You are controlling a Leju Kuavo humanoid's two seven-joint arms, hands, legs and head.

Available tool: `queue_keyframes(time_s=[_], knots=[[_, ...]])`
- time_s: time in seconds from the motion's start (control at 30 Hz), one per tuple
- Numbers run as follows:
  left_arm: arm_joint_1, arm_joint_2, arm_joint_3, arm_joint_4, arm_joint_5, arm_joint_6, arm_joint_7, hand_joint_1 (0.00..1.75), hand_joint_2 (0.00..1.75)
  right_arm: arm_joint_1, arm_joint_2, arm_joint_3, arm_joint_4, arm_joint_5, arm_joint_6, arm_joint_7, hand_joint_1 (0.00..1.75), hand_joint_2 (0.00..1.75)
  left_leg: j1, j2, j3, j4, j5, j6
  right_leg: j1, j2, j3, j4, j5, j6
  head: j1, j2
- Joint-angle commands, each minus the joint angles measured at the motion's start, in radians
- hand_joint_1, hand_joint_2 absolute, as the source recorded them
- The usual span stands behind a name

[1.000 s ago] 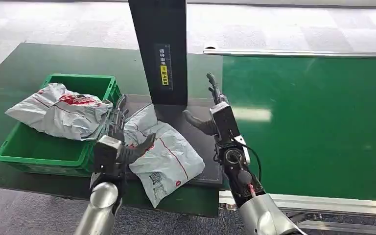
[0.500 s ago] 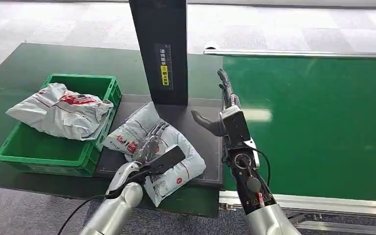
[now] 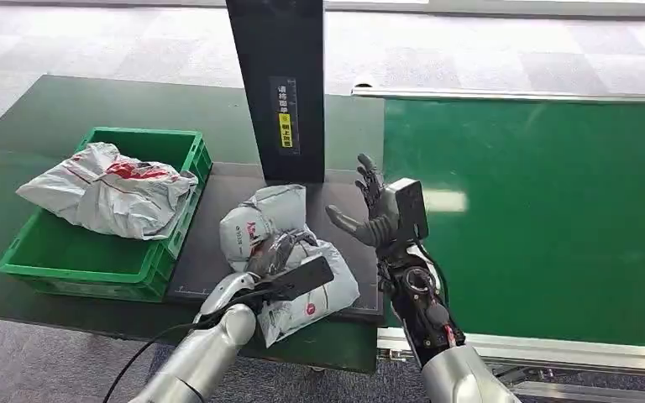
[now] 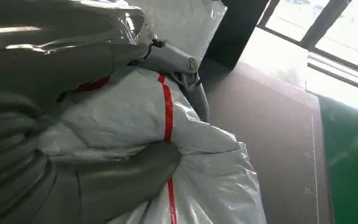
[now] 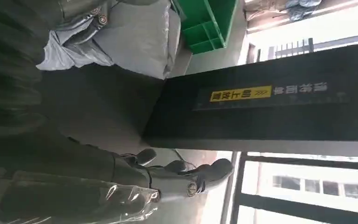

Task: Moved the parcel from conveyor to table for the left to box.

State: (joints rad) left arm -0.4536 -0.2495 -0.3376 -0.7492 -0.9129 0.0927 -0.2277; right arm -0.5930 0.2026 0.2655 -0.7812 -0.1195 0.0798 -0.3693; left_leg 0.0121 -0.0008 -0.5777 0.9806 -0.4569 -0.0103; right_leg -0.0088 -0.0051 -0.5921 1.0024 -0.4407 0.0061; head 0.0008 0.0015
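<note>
Left hand of mine grips the parcel, thumb pressed into its crumpled side while the fingers wrap over the top. My right hand hangs released, fingers spread, holding nothing, just at three o'clock of the parcel and apart from it. Largest around me is the green conveyor, stretching bare toward three o'clock. Next, the dark table, with a green box at nine o'clock that holds another white bag. A black post stands at twelve o'clock, close behind the parcel. The grey mat lies under the parcel, bare between it and the box. The parcel is white, wrinkled plastic, with a red stripe and red printing.
</note>
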Motion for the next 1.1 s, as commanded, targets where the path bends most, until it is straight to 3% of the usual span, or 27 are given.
queue_keyframes(time_s=[0.03, 0.17, 0.37, 0.4, 0.6, 0.8, 0.97, 1.0, 1.03, 1.07, 1.1], knots=[[-0.005, 0.009, -0.042, 0.123, 0.015, 0.002, 0.002, 1.75, 1.75, -0.122, 0.01, -0.023, 0.218, -0.046, 0.002, 0.011, 0.0, 1.75, -0.001, 0.002, 0.002, -0.001, 0.0, 0.0, -0.001, 0.002, 0.001, -0.001, 0.0, 0.0, 0.0, 0.0], [0.002, 0.013, -0.027, 0.097, 0.035, 0.044, -0.024, 1.75, 1.75, -0.128, 0.006, -0.011, 0.212, -0.048, 0.006, 0.012, 0.0, 1.75, -0.001, 0.002, 0.002, -0.001, 0.0, 0.0, -0.001, 0.002, 0.001, -0.001, 0.0, 0.0, 0.0, 0.0], [0.056, 0.033, 0.021, -0.124, 0.126, 0.214, -0.121, 1.75, 1.75, -0.138, -0.004, 0.034, 0.207, -0.062, 0.005, 0.006, 0.0, 1.75, -0.001, 0.002, 0.0, 0.0, 0.0, 0.0, 0.0, 0.002, -0.001, 0.0, 0.0, 0.0, 0.0, 0.0], [0.079, 0.017, 0.074, -0.19, 0.187, 0.325, -0.157, 1.75, 1.75, -0.139, -0.004, 0.04, 0.208, -0.068, 0.003, 0.004, 0.0, 1.75, 0.0, 0.003, 0.0, -0.001, -0.001, 0.0, 0.0, 0.003, -0.001, -0.001, 0.0, 0.0, 0.0, 0.0], [0.131, 0.019, 0.139, -0.381, 0.353, 0.552, -0.318, 1.75, 1.75, -0.153, 0.002, 0.07, 0.227, -0.09, -0.002, -0.013, 0.0, 1.75, 0.0, 0.004, -0.003, 0.0, -0.001, 0.0, 0.0, 0.004, -0.006, 0.0, 0.0, -0.001, 0.0, 0.0], [0.173, 0.008, 0.147, -0.501, 0.512, 0.605, -0.47, 1.75, 1.75, -0.156, -0.002, 0.073, 0.241, -0.1, 0.006, -0.03, 0.0, 1.75, 0.0, 0.002, -0.004, 0.0, -0.001, 0.001, 0.0, 0.003, -0.005, 0.0, 0.0, 0.0, 0.0, 0.0], [0.204, -0.01, 0.182, -0.658, 0.464, 0.605, -0.47, 1.75, 1.75, -0.161, 0.004, 0.072, 0.242, -0.094, 0.003, -0.034, 0.0, 1.75, 0.0, 0.003, -0.005, 0.001, -0.001, 0.001, 0.001, 0.004, -0.006, 0.0, 0.0, 0.0, 0.0, 0.0], [0.195, -0.013, 0.201, -0.688, 0.406, 0.605, -0.47, 1.75, 1.75, -0.165, 0.003, 0.072, 0.247, -0.092, 0.011, -0.034, 0.0, 1.75, 0.0, 0.002, -0.006, 0.001, -0.001, 0.0, 0.001, 0.003, -0.007, 0.001, 0.0, 0.0, 0.0, 0.0], [0.164, -0.058, 0.31, -0.629, 0.259, 0.605, -0.47, 1.75, 1.75, -0.169, 0.005, 0.071, 0.256, -0.09, 0.018, -0.032, 0.0, 1.75, 0.0, 0.002, -0.006, 0.001, -0.001, 0.0, 0.001, 0.003, -0.007, 0.001, 0.0, 0.0, 0.0, 0.0], [0.164, -0.058, 0.31, -0.629, 0.259, 0.605, -0.47, 1.75, 1.75, -0.169, 0.005, 0.071, 0.256, -0.09, 0.018, -0.032, 0.0, 1.75, 0.0, 0.002, -0.005, 0.001, -0.001, 0.0, 0.001, 0.003, -0.007, 0.001, 0.0, 0.0, 0.0, 0.0], [0.1, -0.098, 0.45, -0.557, 0.119, 0.605, -0.47, 1.75, 1.75, -0.171, 0.009, 0.075, 0.269, -0.083, 0.025, -0.035, 0.0, 1.75, 0.0, 0.002, -0.006, 0.001, 0.0, 0.0, 0.001, 0.002, -0.007, 0.001, 0.0, 0.0, 0.0, 0.0]])
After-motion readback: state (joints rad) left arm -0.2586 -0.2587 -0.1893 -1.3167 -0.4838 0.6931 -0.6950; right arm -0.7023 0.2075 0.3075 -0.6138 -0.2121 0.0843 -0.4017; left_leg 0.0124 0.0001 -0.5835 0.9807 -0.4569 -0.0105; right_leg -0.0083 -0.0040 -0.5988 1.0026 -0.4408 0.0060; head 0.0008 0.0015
